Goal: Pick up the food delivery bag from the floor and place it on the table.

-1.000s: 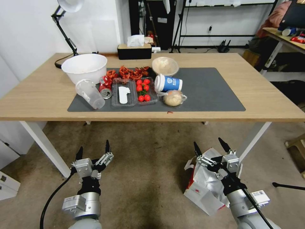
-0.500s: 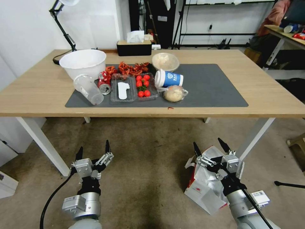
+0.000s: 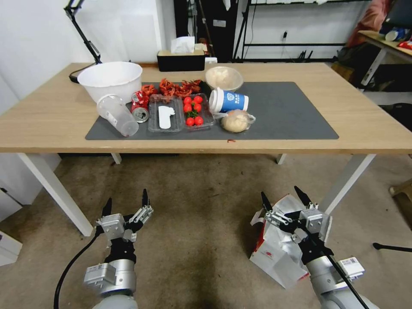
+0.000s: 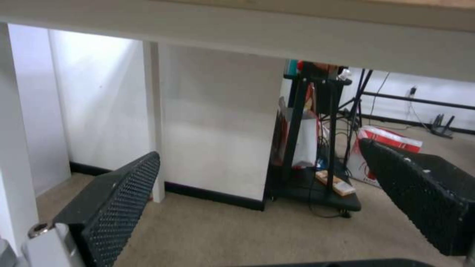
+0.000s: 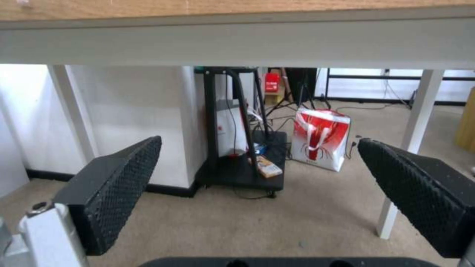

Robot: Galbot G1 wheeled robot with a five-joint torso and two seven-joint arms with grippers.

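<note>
Bag [image 3: 277, 253]: white paper with crinkled foil lining and red edge trim, down on the carpet beside the near right worktop leg, partly hidden behind the right arm, small round red logo facing the camera
Right pincer [image 3: 284, 198]: fingers spread wide with nothing between them, held above the open top of the bag, tips pointing toward the worktop; in the right wrist view both black textured fingers [image 5: 116, 181] stand far apart with carpet, a black cart and another bag, red and white, seen between
Left pincer [image 3: 125, 204]: also wide open and empty, low over bare carpet well left of the bag, tips pointing toward the worktop; in the left wrist view its textured fingers [image 4: 118, 196] flank the white worktop leg [image 4: 154, 122] and the wall behind
Worktop [image 3: 352, 122]: long light wood top on white legs, ahead of both arms
Mat [image 3: 287, 116]: dark grey, centred on the worktop, right half bare
White bowl [image 3: 110, 80]: at the mat's far left corner
Clear cup [image 3: 117, 115]: lying on its side just in front of the white bowl
Crushed can [image 3: 140, 110]: red, beside the clear cup
Tomato tray [image 3: 194, 111]: clear, holding red cherry tomatoes, middle of the mat
Blue cup [image 3: 228, 101]: white lid, tipped on its side right of the tomatoes
Bun [image 3: 235, 121]: in a small clear plastic bag, just in front of the blue cup
Tissue box [image 3: 180, 59]: black, at the far edge of the worktop
</note>
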